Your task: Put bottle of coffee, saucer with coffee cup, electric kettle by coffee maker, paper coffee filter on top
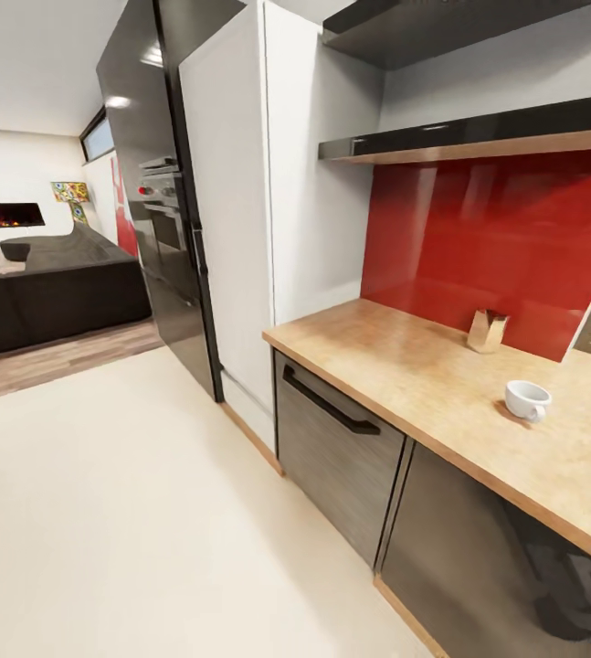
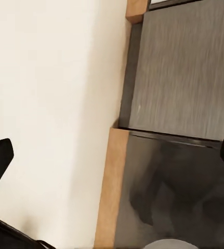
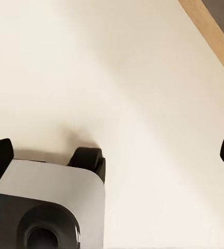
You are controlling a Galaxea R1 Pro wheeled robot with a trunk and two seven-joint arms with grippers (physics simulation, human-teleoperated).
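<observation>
matt wood-grain countertop (image 1: pixel 441 384) — glossy backsplash (image 1: pixel 496 247)

A small white coffee cup (image 1: pixel 526 399) stands upright on the light wood-grain bench (image 1: pixel 423 375), handle toward the front edge. Behind it, near the red wall, stands what may be the coffee maker (image 1: pixel 487 331).

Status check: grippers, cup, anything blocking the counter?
Left gripper and right gripper open, empty. Coffee cup upright on kitchen countertop, likely the coffee maker behind it. Nothing blocking.

Cream floor (image 1: pixel 103 512) fills the lower left. A glossy red wall panel (image 1: pixel 496 247) sits at right, a tall white cabinet (image 1: pixel 240 210) at centre, and a dark sofa (image 1: pixel 48 292) at far left.
</observation>
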